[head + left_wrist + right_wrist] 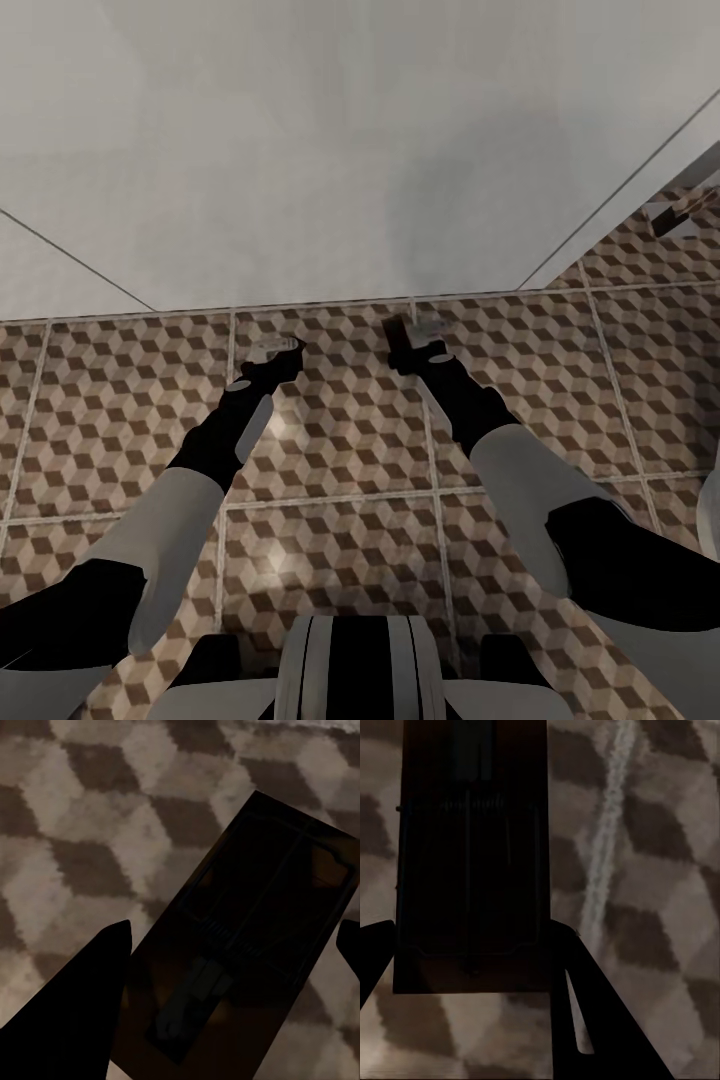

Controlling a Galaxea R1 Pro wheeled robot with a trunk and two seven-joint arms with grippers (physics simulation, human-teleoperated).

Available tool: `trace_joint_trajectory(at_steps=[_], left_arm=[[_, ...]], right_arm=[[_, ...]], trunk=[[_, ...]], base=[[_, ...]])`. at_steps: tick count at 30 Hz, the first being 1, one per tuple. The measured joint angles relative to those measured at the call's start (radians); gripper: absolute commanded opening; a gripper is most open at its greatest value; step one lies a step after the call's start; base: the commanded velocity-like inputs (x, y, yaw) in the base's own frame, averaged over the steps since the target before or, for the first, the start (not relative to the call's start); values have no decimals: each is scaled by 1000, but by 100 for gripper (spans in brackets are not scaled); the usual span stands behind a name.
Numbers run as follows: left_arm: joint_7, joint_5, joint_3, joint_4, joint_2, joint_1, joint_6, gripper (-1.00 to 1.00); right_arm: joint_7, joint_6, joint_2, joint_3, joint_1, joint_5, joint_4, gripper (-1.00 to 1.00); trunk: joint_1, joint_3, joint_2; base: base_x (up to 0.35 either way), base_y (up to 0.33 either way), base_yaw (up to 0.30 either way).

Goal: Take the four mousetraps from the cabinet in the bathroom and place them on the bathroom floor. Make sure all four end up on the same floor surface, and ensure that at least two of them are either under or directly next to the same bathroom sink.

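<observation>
Both arms reach down to the bathroom floor (330,440) of cube-pattern tiles, close to a white wall. In the left wrist view a dark wooden mousetrap (247,945) lies slantwise between the fingers of my left gripper (280,352). One finger (82,1012) touches its edge, and a strip of floor shows before the other finger (349,945). My right gripper (408,338) is shut on a second mousetrap (472,855), held lengthwise between both fingers just above the tiles. That trap shows as a brown edge (398,335) in the head view. The cabinet and sink are out of view.
A white wall (330,150) rises straight ahead of the grippers, with a slanted white panel (640,190) at the right. A small brown object (680,215) lies at the far right by a grey bar; I cannot tell what it is. My base (350,665) is below.
</observation>
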Motion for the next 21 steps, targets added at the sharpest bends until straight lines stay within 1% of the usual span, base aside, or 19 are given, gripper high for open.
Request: trace_joint_trajectory(at_steps=[7, 10, 14, 21], left_arm=[[0, 0, 3, 0, -1, 0, 1, -100], [0, 0, 4, 0, -1, 0, 3, -100], [0, 0, 5, 0, -3, 0, 6, -100], [0, 0, 5, 1, -3, 0, 9, -100]], right_arm=[[-1, 53, -2, -2, 0, 0, 3, -100], [-7, 58, -2, -3, 0, 0, 4, -100], [-30, 63, -2, -3, 0, 0, 4, -100], [-43, 65, -1, -3, -25, 0, 7, -100]], trunk=[[0, 0, 0], [0, 0, 0], [0, 0, 0], [0, 0, 0]], base=[[0, 0, 0], [0, 0, 0], [0, 0, 0], [0, 0, 0]])
